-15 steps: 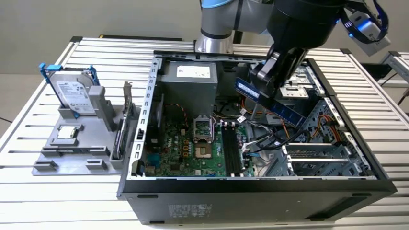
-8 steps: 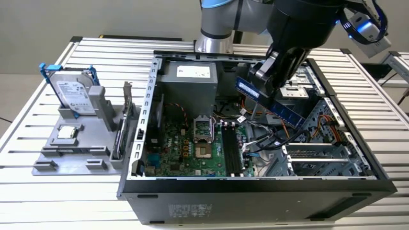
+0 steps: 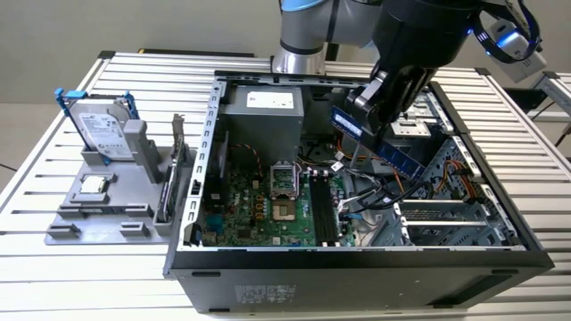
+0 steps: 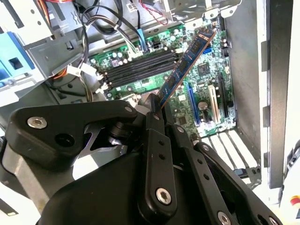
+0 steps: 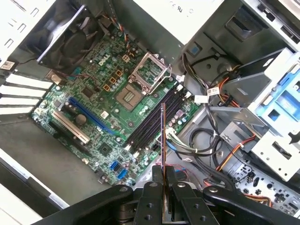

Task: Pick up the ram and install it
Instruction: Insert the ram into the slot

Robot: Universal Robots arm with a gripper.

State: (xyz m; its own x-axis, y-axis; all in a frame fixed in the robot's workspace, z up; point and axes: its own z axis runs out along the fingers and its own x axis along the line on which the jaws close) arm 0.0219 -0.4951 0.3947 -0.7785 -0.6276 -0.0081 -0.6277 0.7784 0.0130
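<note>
The hand (image 3: 364,112) is closed tight on the middle of the ram (image 3: 394,156), which is held in the air above the open computer case (image 3: 357,281). The stick is carried at a slant, its ends sticking out on both sides of the hand, the right one lower in the exterior view. No contact with the motherboard (image 5: 93,108) is seen. In the first wrist view the ram is seen edge-on, and the dark memory slots (image 5: 150,122) are found beneath and just beyond its far end. A tangle of cables (image 5: 206,145) is seen beside the slots, below the hand.

The case is set on a counter (image 3: 89,267) built of pale slatted metal profiles. Well apart from the hand, toward the exterior view's left, a grey fixture (image 3: 103,200) is placed on the counter, and a hard drive (image 3: 98,130) in a blue frame is stood upright in it. Behind the counter a plain pale wall (image 3: 107,27) is seen.
</note>
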